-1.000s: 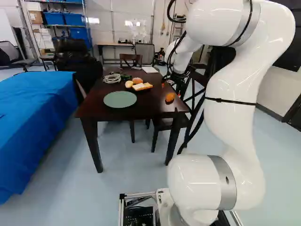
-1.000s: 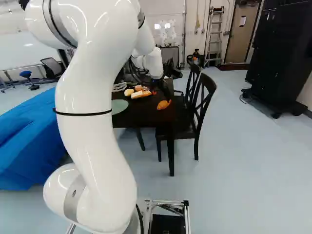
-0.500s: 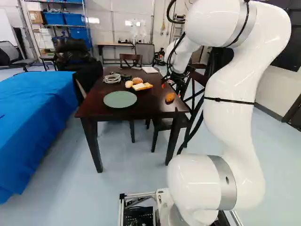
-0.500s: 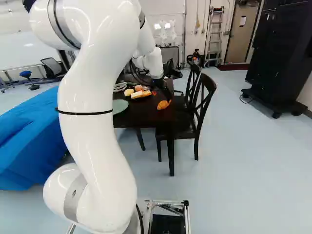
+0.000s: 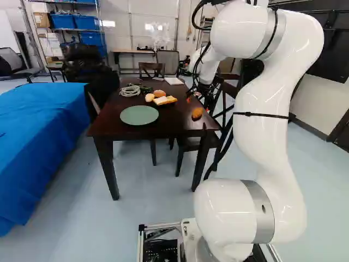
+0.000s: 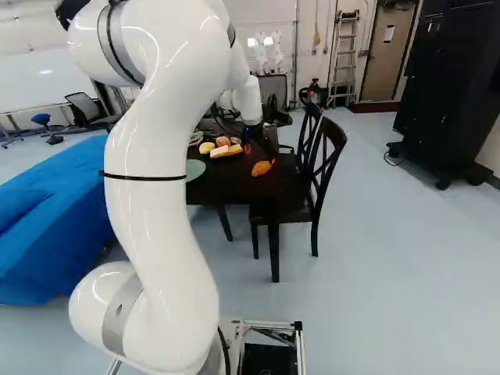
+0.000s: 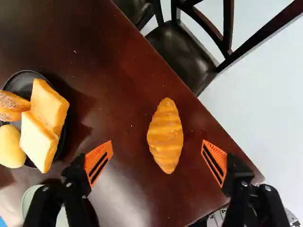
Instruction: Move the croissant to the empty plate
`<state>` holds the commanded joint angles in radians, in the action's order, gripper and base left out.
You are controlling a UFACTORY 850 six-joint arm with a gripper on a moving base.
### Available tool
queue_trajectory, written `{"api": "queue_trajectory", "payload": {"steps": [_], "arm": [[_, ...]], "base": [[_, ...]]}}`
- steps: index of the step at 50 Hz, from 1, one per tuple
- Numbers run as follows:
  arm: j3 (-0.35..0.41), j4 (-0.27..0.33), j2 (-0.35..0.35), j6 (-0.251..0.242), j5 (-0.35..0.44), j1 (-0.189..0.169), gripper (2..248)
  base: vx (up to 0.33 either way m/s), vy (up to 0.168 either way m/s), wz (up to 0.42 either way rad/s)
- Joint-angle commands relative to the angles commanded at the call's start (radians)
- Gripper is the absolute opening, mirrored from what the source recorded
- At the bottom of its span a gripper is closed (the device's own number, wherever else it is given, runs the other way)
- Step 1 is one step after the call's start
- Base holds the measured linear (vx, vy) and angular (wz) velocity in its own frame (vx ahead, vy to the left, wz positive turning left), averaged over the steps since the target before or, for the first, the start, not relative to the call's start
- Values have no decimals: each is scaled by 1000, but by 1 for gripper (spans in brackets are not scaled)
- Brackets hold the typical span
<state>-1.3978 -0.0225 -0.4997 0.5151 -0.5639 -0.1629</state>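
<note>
Croissant (image 7: 165, 135) is lying flat on the table (image 7: 109, 80), near the edge on the chair (image 7: 182, 59) side, well apart from the other bread, so no neighbours to knock. Claw (image 7: 157, 142) is wide & empty, nothing touching either jaw. I've got the croissant's long axis running roughly btwn the jaws, one jaw off each long flank; makes sense, b/c closing there pinches the narrow width & the ends stick out free. It sits a bit ahead & nearer the jaw on the table-edge side, so prob. needs a small centring nudge, then straight down. Can't tell exact height above the wood.

Target's the green plate (image 5: 139, 115), bare, OK to take it; the dark plate (image 7: 22, 82) is full w/ bread slices (image 7: 49, 105) etc., so not that one. I'd say we're at the pre-grasp stage, nothing moved over yet. Main risks, imo: squeezing too hard, or one jaw landing on the crust & shoving it toward the edge.
</note>
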Motion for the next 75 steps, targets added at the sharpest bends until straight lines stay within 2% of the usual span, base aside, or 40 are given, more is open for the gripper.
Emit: {"api": "queue_trajectory", "payload": {"steps": [46,66,75], "arm": [[-122,66,-87,0,-142,6,247],[-189,67,-169,0,-143,10,247],[-193,67,-172,0,-143,10,247]], "base": [[0,0,0],[0,0,0],[0,0,0]]}}
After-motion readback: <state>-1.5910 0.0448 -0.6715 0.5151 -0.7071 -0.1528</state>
